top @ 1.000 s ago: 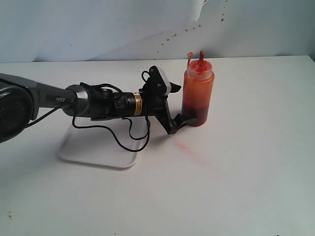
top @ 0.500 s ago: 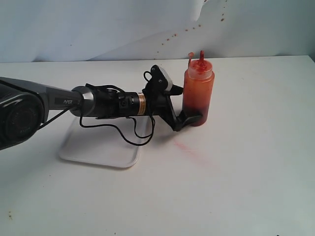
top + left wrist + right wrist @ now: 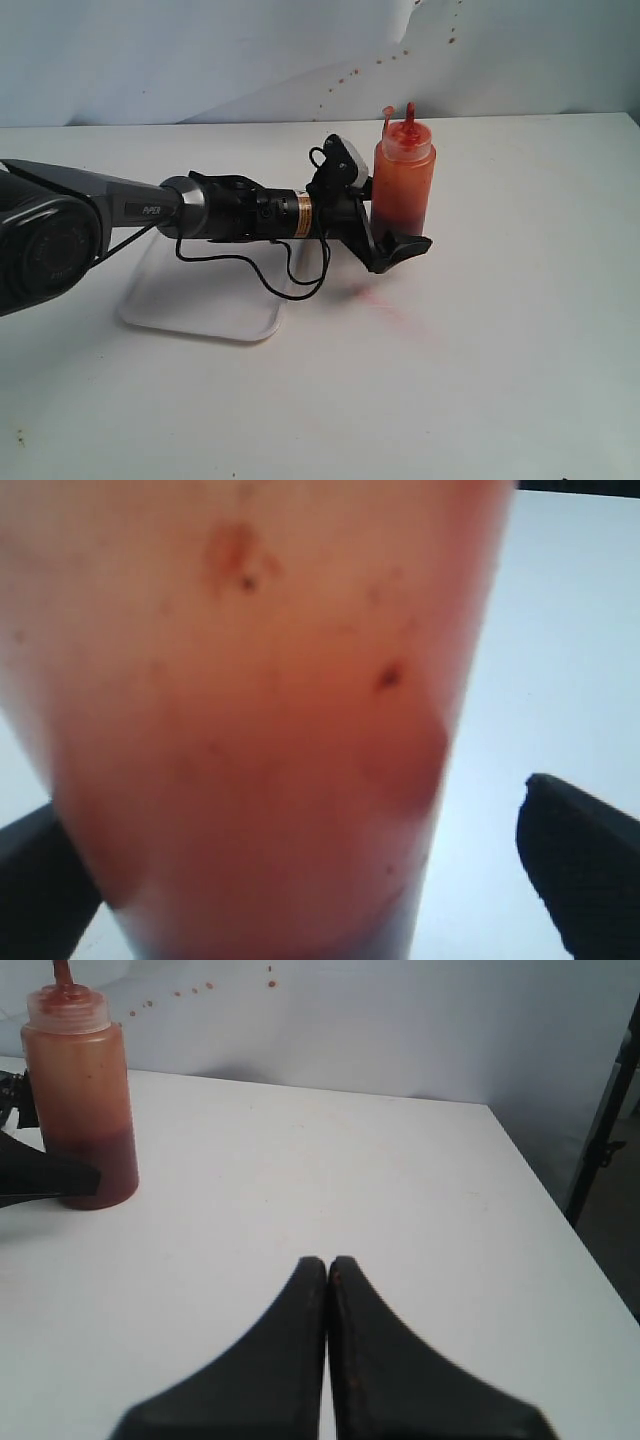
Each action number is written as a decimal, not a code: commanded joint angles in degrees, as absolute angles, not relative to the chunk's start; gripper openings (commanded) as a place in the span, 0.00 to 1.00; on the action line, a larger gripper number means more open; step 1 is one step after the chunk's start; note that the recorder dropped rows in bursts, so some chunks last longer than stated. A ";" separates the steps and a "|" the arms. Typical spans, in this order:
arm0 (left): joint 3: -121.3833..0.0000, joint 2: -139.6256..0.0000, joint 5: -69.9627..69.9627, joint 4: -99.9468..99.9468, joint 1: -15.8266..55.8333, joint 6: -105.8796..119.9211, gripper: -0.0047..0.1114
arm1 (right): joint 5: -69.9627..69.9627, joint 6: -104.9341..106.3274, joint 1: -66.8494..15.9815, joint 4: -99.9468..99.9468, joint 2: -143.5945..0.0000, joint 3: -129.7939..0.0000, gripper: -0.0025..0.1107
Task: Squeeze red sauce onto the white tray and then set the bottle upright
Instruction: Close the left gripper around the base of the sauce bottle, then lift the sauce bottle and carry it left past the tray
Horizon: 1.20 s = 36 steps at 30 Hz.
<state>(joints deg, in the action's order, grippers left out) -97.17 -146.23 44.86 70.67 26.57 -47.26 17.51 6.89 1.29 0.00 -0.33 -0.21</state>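
The bottle [image 3: 402,185] stands upright on the table [image 3: 500,360], just right of the white tray [image 3: 190,305], with red sauce [image 3: 398,228] pooled dark in its base. The left gripper [image 3: 396,243] straddles its lower part, jaws spread wide; one finger stands clear, the other possibly touches. The right gripper [image 3: 328,1272] is pressed closed, empty, well apart.

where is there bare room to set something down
Free: the table right of the bottle, and the strip in front of the white tray and pale red smear. Crowded: left fingers flank the bottle, arm overhangs the tray.
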 commanded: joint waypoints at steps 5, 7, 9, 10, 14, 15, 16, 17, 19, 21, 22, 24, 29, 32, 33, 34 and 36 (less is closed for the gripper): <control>-97.62 -146.23 43.31 70.44 26.89 -47.47 0.93 | 17.39 6.81 1.12 0.37 0.00 0.00 0.02; -97.62 -146.23 43.03 70.44 26.90 -47.47 0.93 | 17.39 6.81 1.12 0.37 0.00 0.00 0.02; -97.62 -146.23 42.10 70.17 26.90 -47.47 0.93 | 17.39 6.81 1.12 0.37 0.00 0.00 0.02; -97.62 -146.23 41.27 69.33 26.90 -47.47 0.93 | 17.39 6.81 1.12 0.37 0.00 0.00 0.02; -97.62 -146.23 40.31 68.75 26.90 -47.47 0.93 | 17.39 6.81 1.12 0.37 0.00 0.00 0.02; -97.62 -146.23 40.31 68.75 26.90 -47.47 0.93 | 17.39 6.81 1.12 0.37 0.00 0.00 0.02; -97.62 -146.23 40.18 68.75 27.04 -47.47 0.93 | 17.39 6.81 1.12 0.37 0.00 0.00 0.02; -97.62 -146.23 40.01 68.75 27.29 -47.47 0.93 | 17.39 6.81 1.12 0.37 0.00 0.00 0.02; -97.62 -146.23 38.22 68.75 27.76 -47.47 0.93 | 17.39 6.81 1.12 0.37 0.00 0.00 0.02; -97.62 -146.35 37.37 68.75 28.50 -47.47 0.93 | 17.39 6.81 1.12 0.37 0.00 0.00 0.02; -97.62 -146.35 37.10 68.23 28.62 -47.47 0.93 | 17.39 6.81 1.12 0.37 0.00 0.00 0.02; -98.41 -146.65 36.44 67.61 28.78 -47.61 0.93 | 17.39 6.81 1.12 0.37 0.00 0.00 0.02; -101.77 -149.34 35.43 68.55 28.87 -51.58 0.93 | 17.39 6.81 1.12 0.37 0.00 0.00 0.02; -102.73 -150.62 35.41 68.31 29.00 -52.01 0.92 | 17.39 6.81 1.12 0.37 0.00 0.00 0.02; -102.86 -150.73 34.60 68.31 29.00 -52.01 0.90 | 17.39 6.81 1.12 0.37 0.00 0.00 0.02; -102.98 -150.73 34.16 68.31 29.00 -52.01 0.88 | 17.39 6.81 1.12 0.37 0.00 0.00 0.02; -102.98 -150.73 33.01 68.31 29.00 -52.01 0.75 | 17.39 6.81 1.12 0.37 0.00 0.00 0.02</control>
